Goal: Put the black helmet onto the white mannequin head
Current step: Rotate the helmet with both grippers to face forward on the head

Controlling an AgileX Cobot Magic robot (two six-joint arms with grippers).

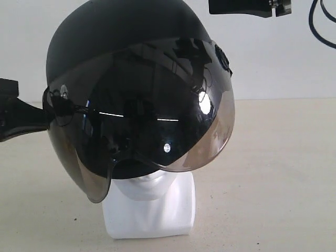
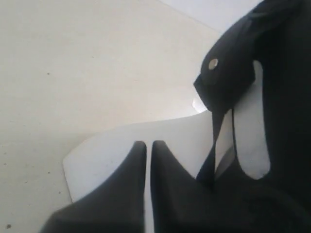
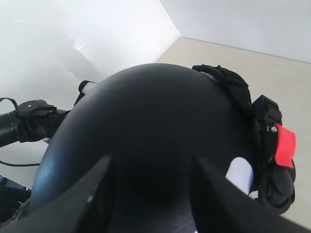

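Note:
The black helmet (image 1: 121, 47) sits over the white mannequin head (image 1: 149, 184), with its smoky visor (image 1: 157, 115) down over the face. Only the chin, neck and blocky base (image 1: 149, 215) show below it. My left gripper (image 1: 31, 118) reaches in at the helmet's left edge beside the visor. In the left wrist view its fingers (image 2: 131, 165) stand almost together with nothing between them, the white base (image 2: 107, 150) behind and the helmet's strap (image 2: 228, 82) beside. My right gripper (image 3: 153, 160) hangs open just above the helmet's crown (image 3: 155, 107), a finger on either side.
A beige tabletop (image 1: 278, 173) spreads around the base, with a white wall behind. Part of the right arm (image 1: 247, 6) and a black cable (image 1: 317, 26) hang at the top right. A red tab (image 3: 285, 145) sits on the helmet's buckle.

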